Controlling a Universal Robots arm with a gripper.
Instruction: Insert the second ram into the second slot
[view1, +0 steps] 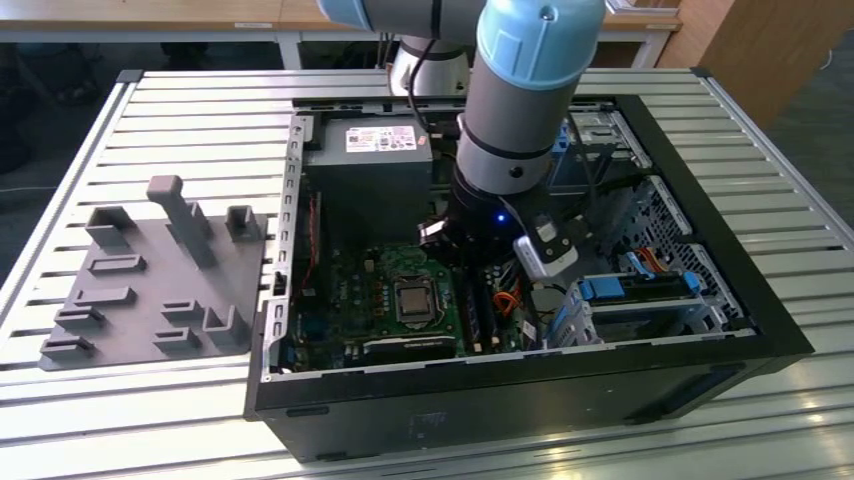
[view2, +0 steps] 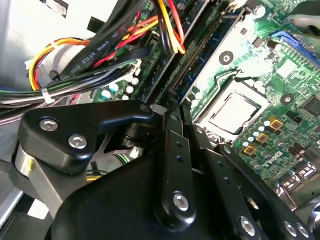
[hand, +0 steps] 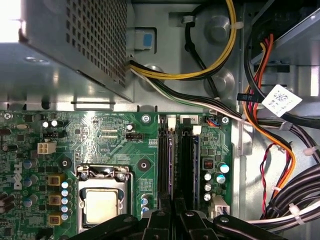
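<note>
The second ram (hand: 187, 170) stands on edge in its slot beside the first stick (hand: 166, 170), close to the CPU socket (hand: 102, 200). The tool (hand: 172, 207) sits right over both sticks; it is closed. Cable bundles (hand: 292, 200) crowd one flank. In the exterior view the arm (view1: 514, 130) reaches into the open computer case (view1: 694, 300) on the slatted tabletop (view1: 174, 110).

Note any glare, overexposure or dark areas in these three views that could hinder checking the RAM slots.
Exterior view: the arm blocks and shades the slot area; the aluminium table reflects brightly. First wrist view: the motherboard is evenly lit, with a blown-out corner on the power supply. Second wrist view: overexposed metal case wall; the dark gripper body covers the foreground.
</note>
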